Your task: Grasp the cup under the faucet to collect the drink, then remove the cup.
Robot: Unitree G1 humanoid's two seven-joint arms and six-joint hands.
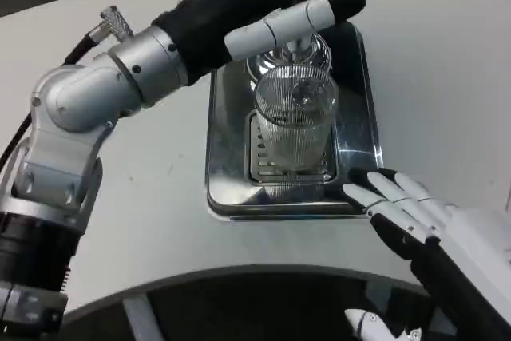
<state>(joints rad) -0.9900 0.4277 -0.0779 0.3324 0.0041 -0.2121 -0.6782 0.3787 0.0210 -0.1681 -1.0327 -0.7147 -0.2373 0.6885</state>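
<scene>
While one ribbed clear cup (294,121) stood on single steel tray (227,149) under faucet (291,49), left hand (295,5) was raised above it, grip hidden, cut off at top. Right hand (415,213) was held near tray, fingers spread, nothing grasped.

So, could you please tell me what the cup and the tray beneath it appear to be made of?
The cup looks like clear glass or hard plastic: it is see-through, with fine vertical ribs. I cannot tell which. The tray looks like polished metal, probably stainless steel, given its mirror-like reflections and slotted drain grate.
</scene>
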